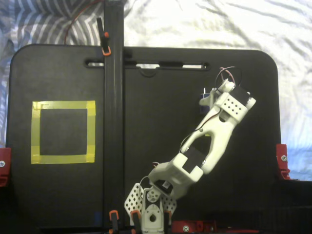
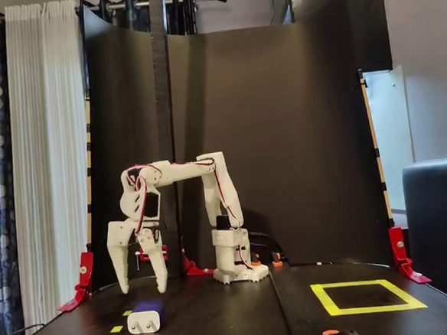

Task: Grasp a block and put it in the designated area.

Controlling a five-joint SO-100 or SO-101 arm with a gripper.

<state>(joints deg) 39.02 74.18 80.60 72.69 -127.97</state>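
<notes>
Black board (image 1: pixel 63 195) covers the work surface, backed by a tall dark screen (image 2: pixel 282 133) in the front-facing fixed view, with pale rumpled bedding (image 1: pixel 204 22) beyond its far edge in the view from above. On the board, the designated area (image 1: pixel 34 131), a large square of yellow tape, lies well apart from the action, on the opposite side. The white arm (image 2: pixel 185 170) reaches out from its base and bends down. Its gripper (image 2: pixel 140 284) hangs with fingers spread apart, empty, tips pointing down just above the block (image 2: pixel 145 315). The block, dark blue with a white plug face, rests flat on the board beside a tiny yellow marker (image 2: pixel 116 328). To grasp well, the arm probably needs to descend straight so one finger passes each side of the block's body, then close only once the tips are low enough to avoid nudging it away.
</notes>
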